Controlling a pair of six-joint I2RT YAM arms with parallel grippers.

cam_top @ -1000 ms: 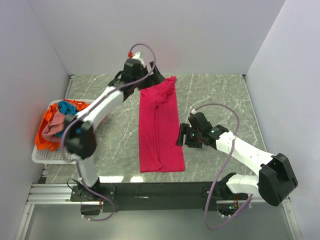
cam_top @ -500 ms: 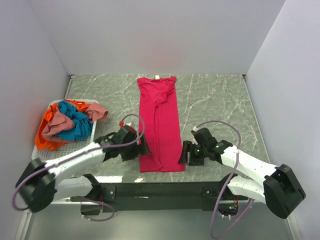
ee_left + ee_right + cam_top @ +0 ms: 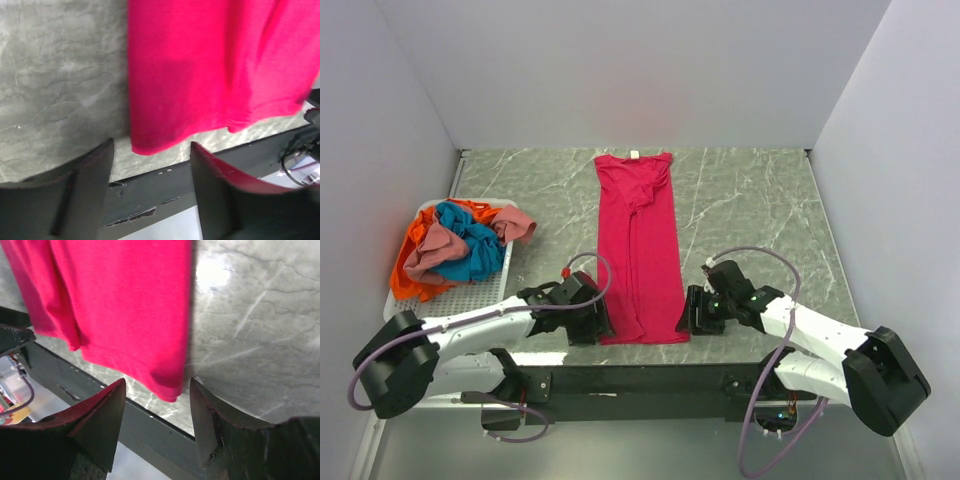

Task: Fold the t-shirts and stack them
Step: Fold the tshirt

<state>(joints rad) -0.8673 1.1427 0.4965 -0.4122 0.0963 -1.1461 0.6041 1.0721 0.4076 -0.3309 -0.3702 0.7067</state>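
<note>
Left gripper (image 3: 590,320): lower centre of the top view, at the near left hem corner of the magenta t-shirt (image 3: 638,250). A second ago it was up at the collar, so it has swung the whole length of the cloth. Its jaws are apart and hold nothing; the wrist view shows the corner lying between the fingers.
Right gripper (image 3: 691,311): just right of lower centre, drawn down to the near right hem corner. It is likewise spread and empty, with the corner just inside its fingers.
Magenta t-shirt: flat on the table (image 3: 750,200), a narrow strip from lower centre to upper centre, sides apparently folded in, collar farthest.
Other t-shirts (image 3: 455,245): orange, teal and dusty pink, heaped in the white basket (image 3: 450,305) at the left.
Meaning: both arms now bracket the hem — probably ready to pinch it and fold it toward the collar.
</note>
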